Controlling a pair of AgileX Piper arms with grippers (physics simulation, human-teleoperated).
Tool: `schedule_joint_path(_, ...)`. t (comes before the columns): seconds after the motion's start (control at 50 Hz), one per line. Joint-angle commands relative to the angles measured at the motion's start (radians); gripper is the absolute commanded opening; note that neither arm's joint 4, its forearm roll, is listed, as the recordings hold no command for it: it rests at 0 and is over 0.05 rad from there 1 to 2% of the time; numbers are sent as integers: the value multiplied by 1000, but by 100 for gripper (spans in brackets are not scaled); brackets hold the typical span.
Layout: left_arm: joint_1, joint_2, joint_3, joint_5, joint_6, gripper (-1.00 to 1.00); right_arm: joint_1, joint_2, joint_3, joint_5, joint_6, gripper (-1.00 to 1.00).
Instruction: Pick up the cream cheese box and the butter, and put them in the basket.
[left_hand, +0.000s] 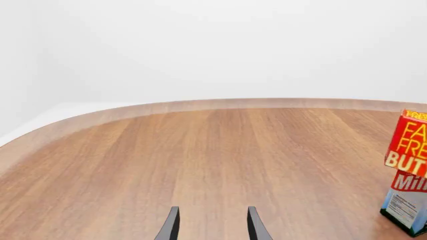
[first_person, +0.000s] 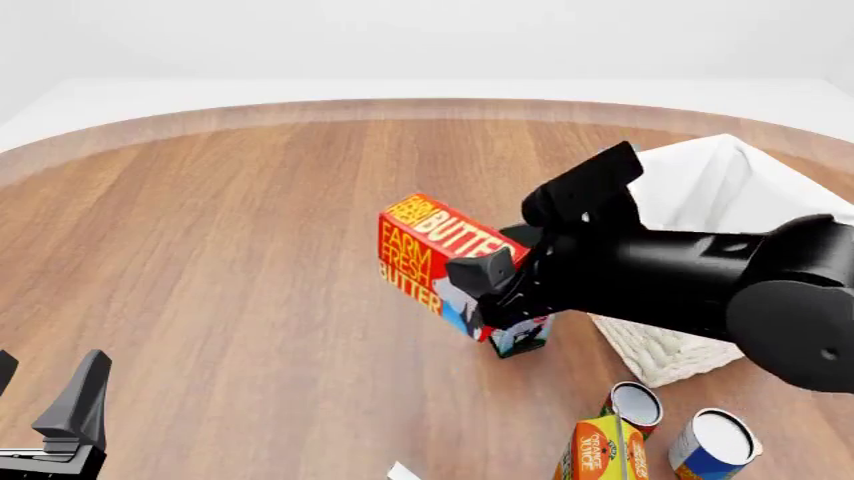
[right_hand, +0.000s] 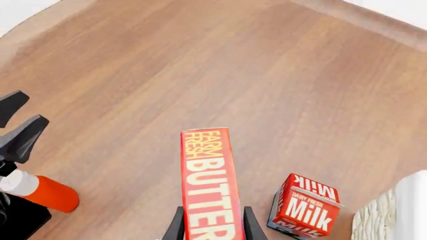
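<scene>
Butter (right_hand: 208, 185) clamped between right claw (right_hand: 210, 225) fingers, above table (right_hand: 200, 65).

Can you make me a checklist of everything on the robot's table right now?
Surface: rectangular wooden table.
Job's things: butter held between the right gripper fingers, off the table by the look of the front view; basket at the right; cream cheese box, only a pale corner at the near edge.
Clutter: milk carton, orange juice carton, two cans, orange bottle.
Grippers: left gripper open, holding nothing.
Cables: nothing seen.
Surroundings: plain white.
</scene>
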Motion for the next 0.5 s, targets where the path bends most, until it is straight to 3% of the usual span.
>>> schedule_joint_path(0.02,0,0,0,0,0,100,-15,-53,-101,43,-9,-100)
schedule_joint_path(0.5,0,0,0,0,0,100,-152,-163,-111,44,-1,-100)
